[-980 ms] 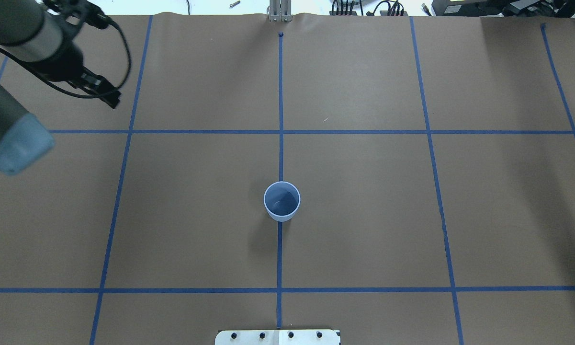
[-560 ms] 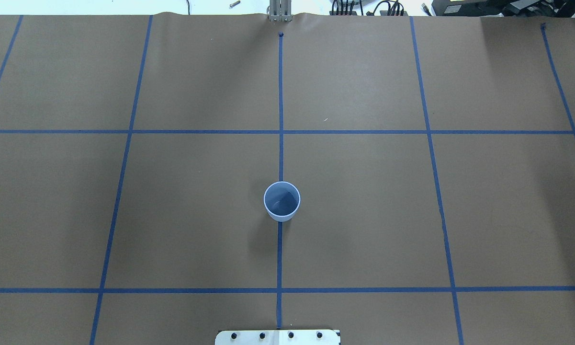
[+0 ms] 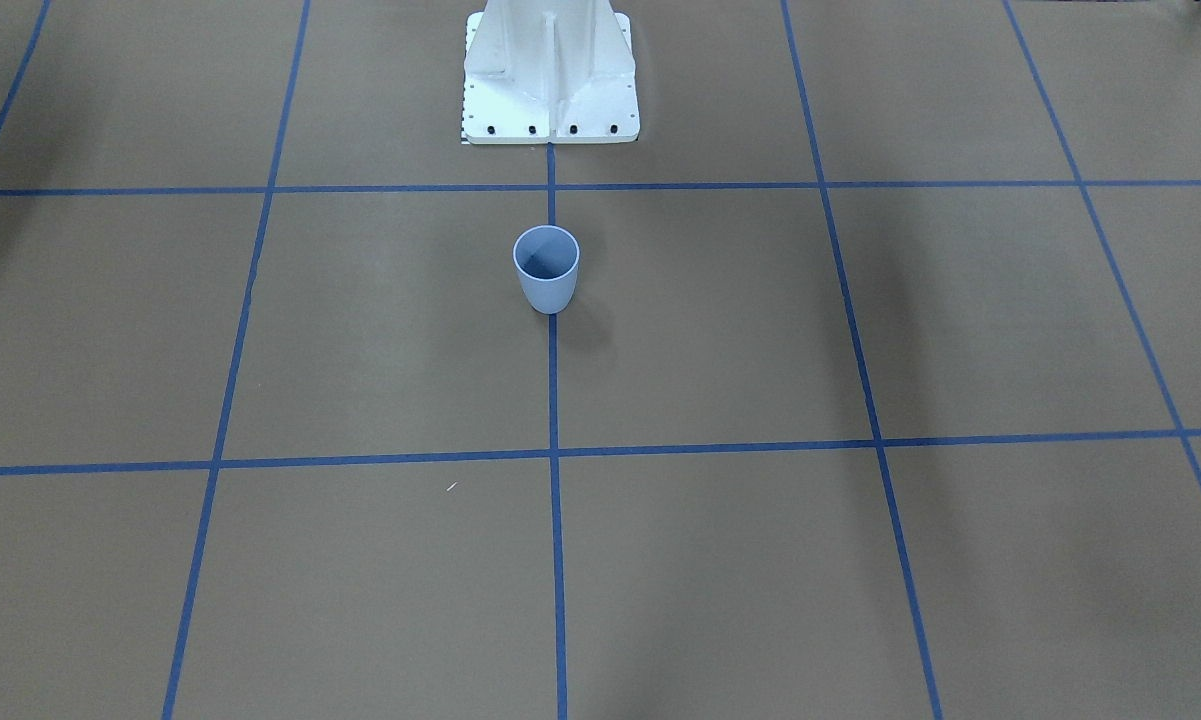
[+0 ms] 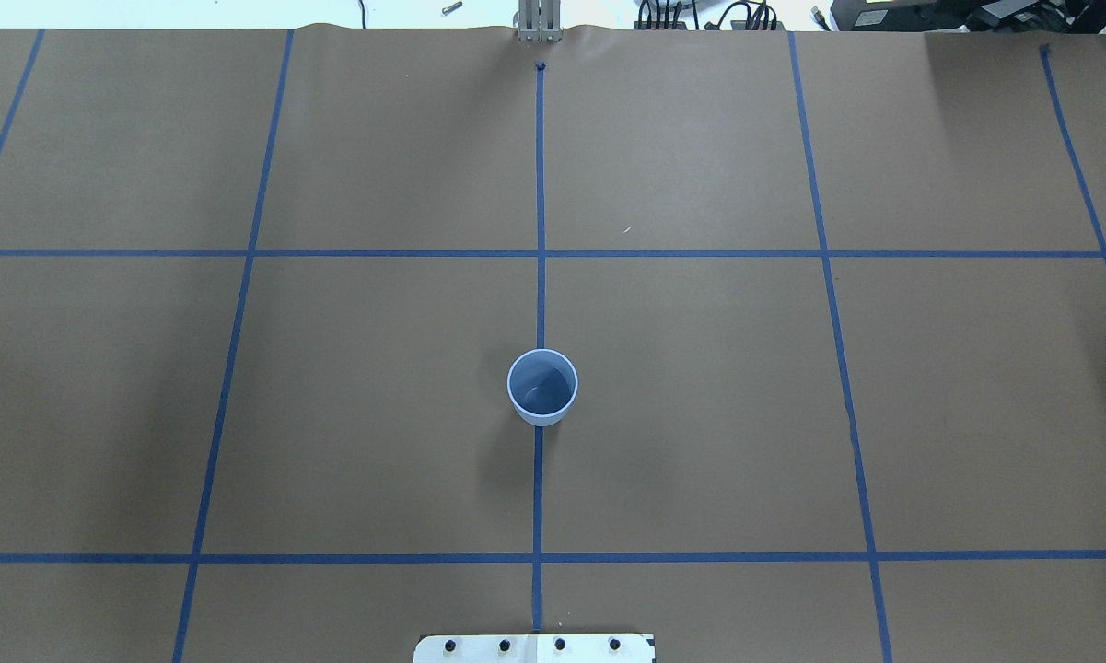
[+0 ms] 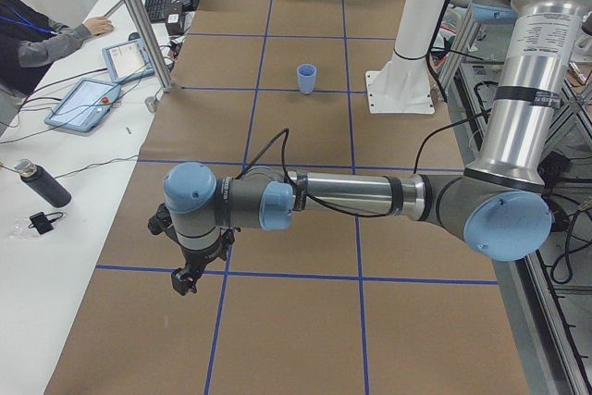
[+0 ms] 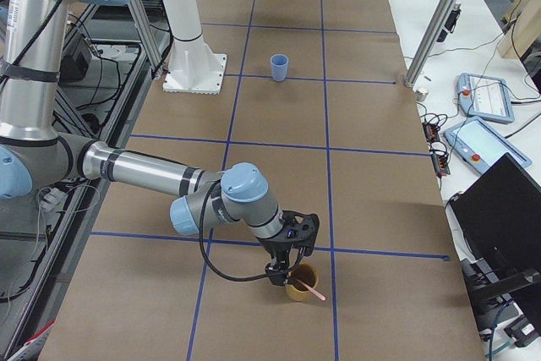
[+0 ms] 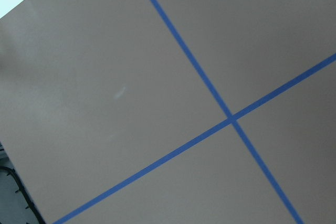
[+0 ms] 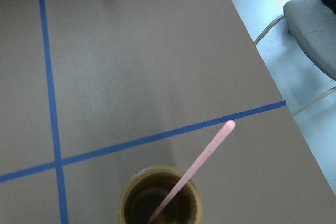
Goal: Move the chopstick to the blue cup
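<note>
Two arms show only in the side views. Left gripper (image 5: 185, 280), at the overhead view's upper left a second ago, is now gone from it, so the pickup likely falls to the right gripper (image 6: 281, 274), poised at the squat mustard-yellow cup (image 6: 301, 283). Neither claw's state can be told. Slim pink chopstick (image 8: 195, 169) leans in that cup, well apart from the upright pale blue cup (image 4: 541, 387).

Robotics laboratory. Identified by taped grid (image 4: 541, 253) on paper-covered table (image 4: 700, 368), teach pendants (image 5: 81, 104), white arm pedestal (image 3: 550, 80), operator (image 5: 37, 39) alongside.
</note>
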